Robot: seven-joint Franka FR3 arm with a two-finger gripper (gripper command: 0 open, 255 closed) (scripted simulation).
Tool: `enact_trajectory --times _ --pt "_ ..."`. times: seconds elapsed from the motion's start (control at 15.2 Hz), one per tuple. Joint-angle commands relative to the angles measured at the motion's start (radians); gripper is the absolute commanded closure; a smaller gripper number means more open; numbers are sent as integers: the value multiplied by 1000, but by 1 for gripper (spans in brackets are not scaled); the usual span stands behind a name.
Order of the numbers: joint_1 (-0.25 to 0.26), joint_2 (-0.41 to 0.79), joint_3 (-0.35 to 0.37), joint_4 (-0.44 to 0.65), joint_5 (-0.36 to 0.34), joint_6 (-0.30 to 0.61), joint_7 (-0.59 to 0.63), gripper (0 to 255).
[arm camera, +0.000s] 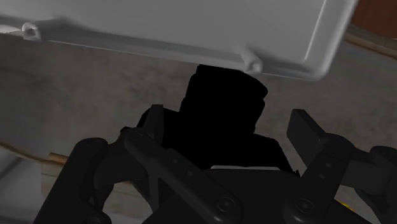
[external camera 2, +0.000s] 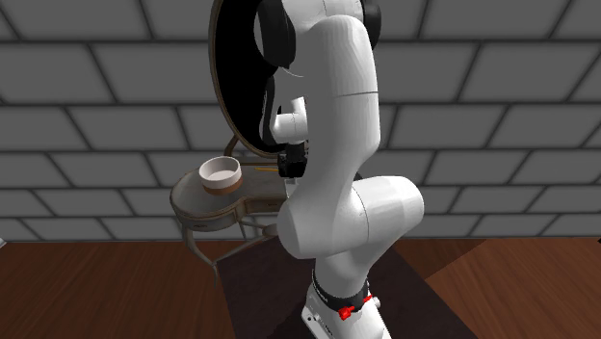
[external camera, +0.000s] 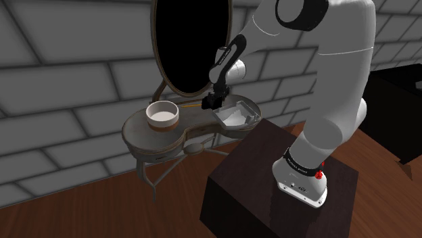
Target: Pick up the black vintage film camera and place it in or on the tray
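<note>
The gripper [external camera: 212, 103] sits mid-frame in the shoulder view, jaws open around the black film camera [arm camera: 222, 95], just left of the tray [external camera: 238, 116] over the desk [external camera: 142, 132]. Probably lining up the grasp.

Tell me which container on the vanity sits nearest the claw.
The rectangular grey tray, right beside the claw. The round white bowl sits well off toward the shoulder view's left.

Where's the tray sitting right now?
In the shoulder view the pale tray lies on the vanity table's right end, nearest the stand, with the round bowl at the left end. The hand hangs just off the tray's left edge.
</note>
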Motion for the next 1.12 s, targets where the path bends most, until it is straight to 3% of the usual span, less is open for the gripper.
enact_trajectory --times 0.0,0.73,0.79,1.06 --pt "-4 30 3 9 4 21 -3 0" --pt "-8 64 7 19 7 46 -6 0" --pt "-8 64 7 19 7 46 -6 255" --pt "-8 64 7 19 7 46 -6 255"
